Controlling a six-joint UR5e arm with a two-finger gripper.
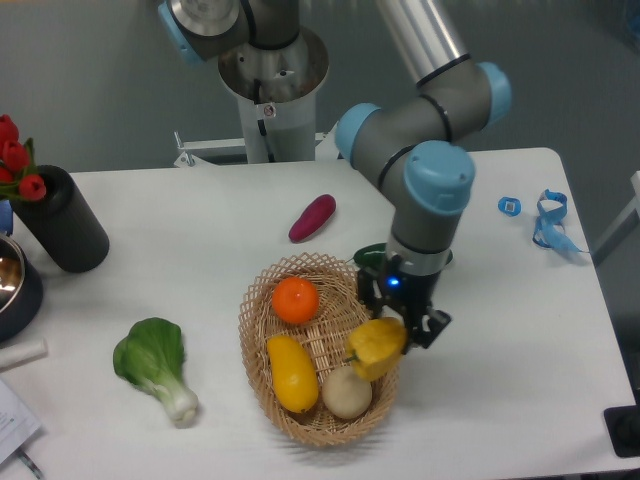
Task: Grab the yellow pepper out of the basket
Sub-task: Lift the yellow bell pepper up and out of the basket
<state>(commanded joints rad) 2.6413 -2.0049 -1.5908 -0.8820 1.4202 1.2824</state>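
In the lower middle of the frame sits the basket [262,318], w/ an orange [295,299], a long yellow veg [291,373] and a pale round veg [346,392] inside, left to right. Right of those, over the basket's right rim, the yellow pepper [376,346] is pinched in the gripper [402,326], apparently raised off the weave. Step in hand looks like the lift. Next move prob. calls for going right, over the open table, grip kept firm, till the pepper is well clear of the rim.
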